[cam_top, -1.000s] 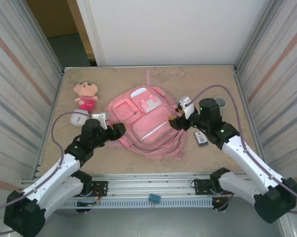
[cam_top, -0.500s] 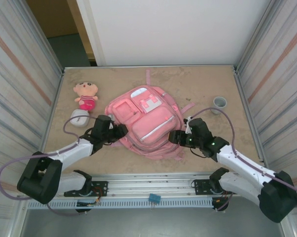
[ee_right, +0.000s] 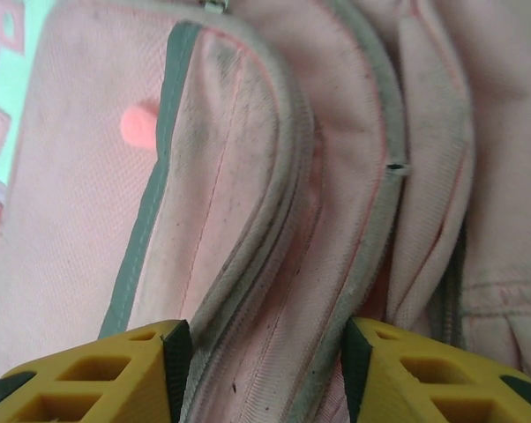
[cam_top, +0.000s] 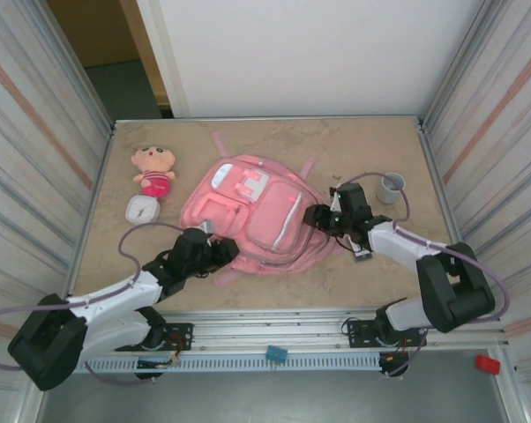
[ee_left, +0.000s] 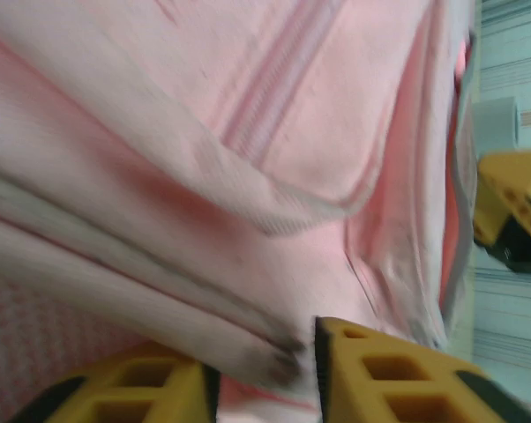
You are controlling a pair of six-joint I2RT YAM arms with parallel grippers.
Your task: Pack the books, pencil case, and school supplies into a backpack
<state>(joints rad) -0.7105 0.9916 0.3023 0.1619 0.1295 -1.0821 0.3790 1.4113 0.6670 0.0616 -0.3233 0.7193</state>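
The pink backpack point(cam_top: 252, 216) lies front-up in the middle of the table. My left gripper point(cam_top: 223, 254) is at its near-left edge. In the left wrist view that gripper point(ee_left: 265, 361) is partly open around a fold of pink fabric and dark-edged trim. My right gripper point(cam_top: 317, 218) is at the backpack's right side. In the right wrist view it point(ee_right: 265, 352) is half open around a thick ridge of backpack point(ee_right: 274, 220) seam. A small flat pale, dark-edged rectangle point(cam_top: 362, 253), one of the school supplies, lies partly under the right arm. The books and the pencil case are out of view.
A pink-and-tan plush doll point(cam_top: 153, 170) and a small white round thing point(cam_top: 140, 209) lie at the left. A grey cup point(cam_top: 390, 187) stands at the right, behind the right arm. Metal walls close in both sides.
Both grippers have closed in on the backpack's edges. The backpack has turned and shifted slightly away from the arms. The right arm has come down at the backpack's right side.
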